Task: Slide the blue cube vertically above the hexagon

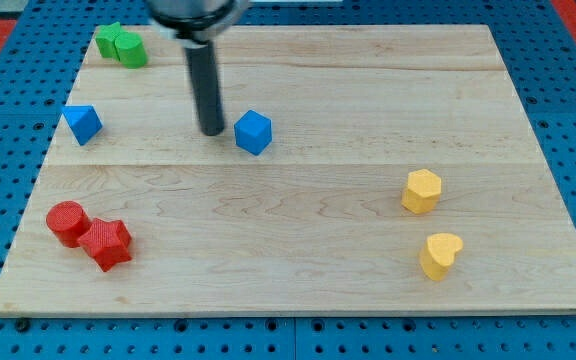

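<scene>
The blue cube (pixel 253 132) lies on the wooden board (pixel 318 250), left of centre in the upper half. The yellow hexagon (pixel 421 190) lies at the right, lower than the cube. My tip (pixel 212 132) rests on the board just left of the blue cube, with a small gap between them. The dark rod rises from it to the view's top.
A second blue block, triangular (pixel 83 123), lies at the far left. A green star (pixel 109 39) and green cylinder (pixel 132 49) touch at the top left. A red cylinder (pixel 67 222) and red star (pixel 107 243) touch at the bottom left. A yellow heart (pixel 440 255) lies below the hexagon.
</scene>
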Controlling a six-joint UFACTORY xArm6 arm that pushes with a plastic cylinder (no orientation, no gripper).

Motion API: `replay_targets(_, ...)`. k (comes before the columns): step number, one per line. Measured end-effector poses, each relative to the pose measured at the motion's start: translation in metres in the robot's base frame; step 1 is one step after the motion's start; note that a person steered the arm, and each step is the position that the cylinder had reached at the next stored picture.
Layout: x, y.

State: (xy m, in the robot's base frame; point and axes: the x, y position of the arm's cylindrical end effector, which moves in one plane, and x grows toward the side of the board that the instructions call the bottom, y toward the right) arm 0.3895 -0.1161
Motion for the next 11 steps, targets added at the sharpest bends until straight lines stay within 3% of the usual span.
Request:
replay_targets(1,0.014,0.010)
replay_targets(2,0.044,0.062)
replay_targets(3,0.029,0.109)
replay_targets(4,0.013,0.011)
replay_targets(5,-0.021,0.003)
replay_targets(7,-0.014,0.143)
replay_targets(8,-0.007,0.168)
replay_targets(9,-0.026,0.212)
replay_targets(10,-0.010,0.235)
replay_targets(11,-0.053,0.240)
